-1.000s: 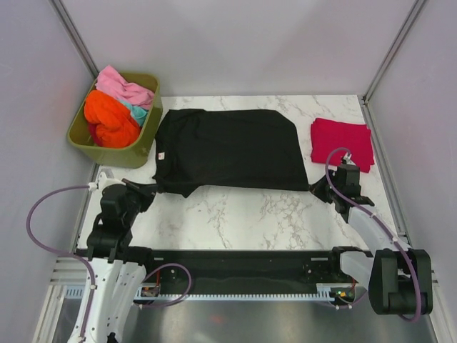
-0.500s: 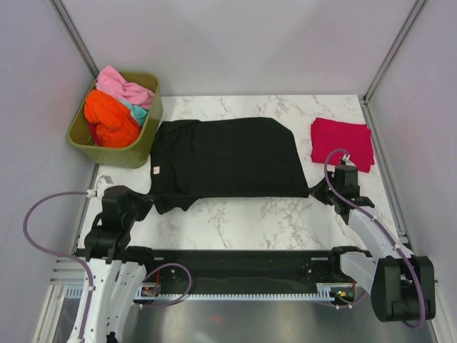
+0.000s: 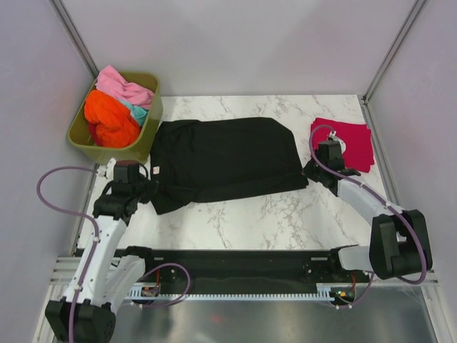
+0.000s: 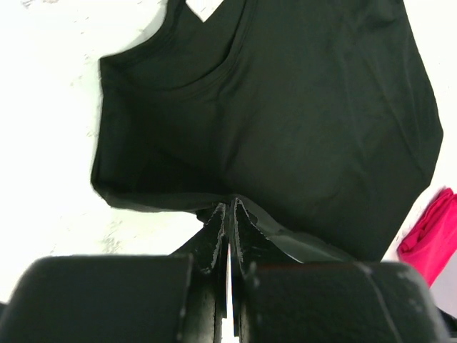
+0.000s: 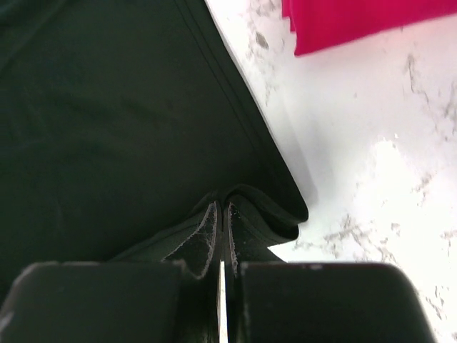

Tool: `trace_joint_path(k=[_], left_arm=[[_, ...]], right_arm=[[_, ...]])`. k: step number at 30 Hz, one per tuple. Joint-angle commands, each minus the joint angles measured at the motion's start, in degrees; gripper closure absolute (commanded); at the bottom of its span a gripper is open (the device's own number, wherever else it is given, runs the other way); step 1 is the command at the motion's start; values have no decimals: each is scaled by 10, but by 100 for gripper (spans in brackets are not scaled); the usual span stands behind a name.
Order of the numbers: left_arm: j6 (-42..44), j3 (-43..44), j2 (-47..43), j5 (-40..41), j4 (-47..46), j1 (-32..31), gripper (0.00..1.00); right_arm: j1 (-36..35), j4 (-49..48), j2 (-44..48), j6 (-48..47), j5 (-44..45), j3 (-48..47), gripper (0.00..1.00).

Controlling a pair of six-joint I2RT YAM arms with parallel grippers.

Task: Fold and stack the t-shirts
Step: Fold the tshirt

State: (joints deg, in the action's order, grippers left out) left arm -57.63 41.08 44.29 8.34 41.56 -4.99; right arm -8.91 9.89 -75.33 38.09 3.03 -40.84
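A black t-shirt lies spread across the middle of the marble table, with a small label at its left edge. My left gripper is shut on the shirt's near left corner, and the cloth fills part of the left wrist view. My right gripper is shut on the shirt's near right corner, where the hem bunches. A folded crimson t-shirt lies at the right and shows in the right wrist view. Orange, pink and teal shirts lie crumpled in the tub.
An olive-green plastic tub stands at the back left corner, touching the black shirt's left edge. Grey walls enclose the table on three sides. Bare marble lies between the shirt and the arm bases.
The right gripper has moved a little toward the back, carrying the shirt's near right corner with it. The shirt's near edge has shifted back and the cloth has bunched slightly.
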Motion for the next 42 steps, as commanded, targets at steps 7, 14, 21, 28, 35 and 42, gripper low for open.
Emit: trace_joint_path(k=[7, 14, 21, 28, 35, 42], left_arm=[[16, 95, 183, 5, -98, 1, 98], [31, 149, 271, -4, -124, 1, 98], [46, 183, 313, -12, -134, -1, 98], [53, 209, 352, -26, -152, -6, 98], [65, 247, 395, -21, -159, -17, 98], [66, 302, 470, -21, -160, -27, 98]], right_arm=[[-10, -35, -70, 31, 54, -62, 100], [-12, -41, -113, 45, 78, -87, 100], [-11, -60, -138, 60, 87, -88, 100], [-12, -73, -142, 68, 95, -75, 100], [-11, -75, -162, 70, 99, -84, 100], [-12, -80, -177, 71, 99, -91, 100]])
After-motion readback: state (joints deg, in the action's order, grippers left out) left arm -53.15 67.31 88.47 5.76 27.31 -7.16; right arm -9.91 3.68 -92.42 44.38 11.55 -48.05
